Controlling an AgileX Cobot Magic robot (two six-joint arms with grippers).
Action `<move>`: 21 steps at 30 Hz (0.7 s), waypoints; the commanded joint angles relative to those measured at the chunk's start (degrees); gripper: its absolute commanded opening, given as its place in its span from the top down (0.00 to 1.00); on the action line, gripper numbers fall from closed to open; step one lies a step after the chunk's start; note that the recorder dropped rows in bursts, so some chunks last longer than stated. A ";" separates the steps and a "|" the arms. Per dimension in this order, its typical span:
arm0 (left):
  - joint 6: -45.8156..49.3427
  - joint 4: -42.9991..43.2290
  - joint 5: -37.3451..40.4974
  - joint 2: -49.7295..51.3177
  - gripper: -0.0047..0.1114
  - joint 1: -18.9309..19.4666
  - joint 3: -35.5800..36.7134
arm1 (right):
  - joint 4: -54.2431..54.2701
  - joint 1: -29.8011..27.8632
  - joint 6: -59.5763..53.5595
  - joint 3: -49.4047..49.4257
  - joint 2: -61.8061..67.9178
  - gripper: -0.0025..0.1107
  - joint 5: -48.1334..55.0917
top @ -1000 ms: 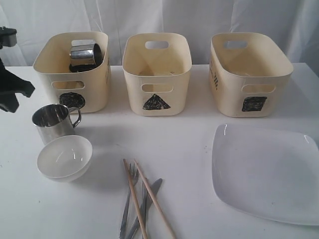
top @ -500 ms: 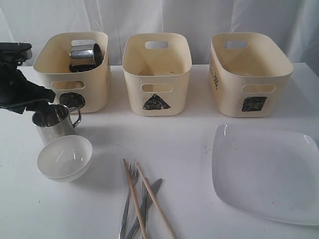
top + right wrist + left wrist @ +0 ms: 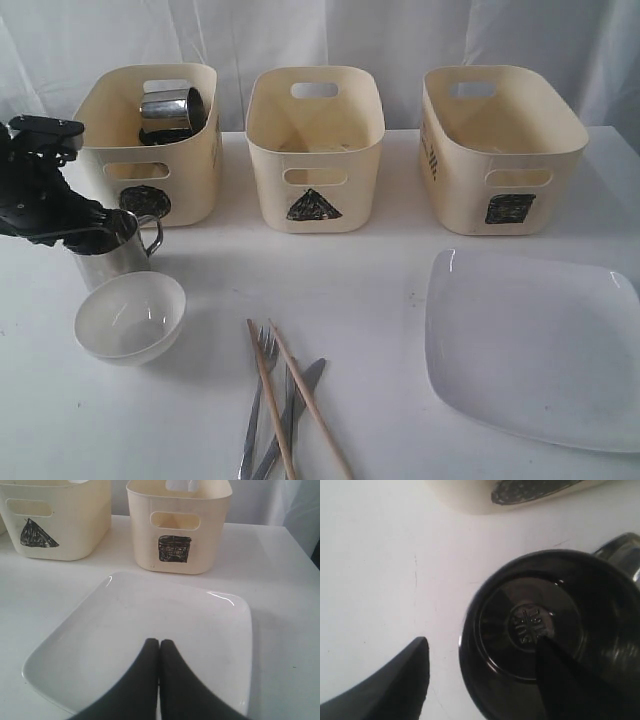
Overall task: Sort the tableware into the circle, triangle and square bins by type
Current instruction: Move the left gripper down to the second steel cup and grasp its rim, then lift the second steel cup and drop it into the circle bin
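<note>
straddling the rim of the steel mug (image 3: 113, 264), the spread left hand (image 3: 481, 647) has one finger inside it.

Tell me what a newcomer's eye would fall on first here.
Three cream tubs stand in a row at the back: the circle bin, triangle bin and square bin, with a steel mug already in the circle bin. In front of that bin the left hand straddles the rim of a second steel mug, open, one finger inside. The large white plate fills the front right.
</note>
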 commanded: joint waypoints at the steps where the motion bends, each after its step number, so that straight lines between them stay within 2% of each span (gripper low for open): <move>1: -0.58 0.42 -1.02 1.92 0.41 -0.13 0.48 | -0.33 -0.35 0.01 0.04 -0.11 0.98 -0.46; 4: -0.58 0.42 -0.96 3.00 0.42 -0.13 0.48 | -0.33 -0.35 0.01 0.04 -0.11 0.98 -0.46; 6: -0.58 0.47 0.18 3.26 0.49 -0.13 0.48 | -0.33 -0.35 0.01 0.04 -0.11 0.98 -0.46; 12: -0.58 4.03 3.19 3.26 0.94 -0.13 0.48 | -0.33 -0.35 0.01 0.04 -0.11 0.98 -0.46; 13: -0.58 4.35 3.33 3.26 0.96 -0.01 0.48 | -0.33 -0.35 0.01 0.04 -0.11 0.98 -0.46; 21: -1.44 7.55 7.34 1.25 0.96 -0.01 0.48 | -0.33 -0.35 0.01 0.04 -0.11 0.98 -0.46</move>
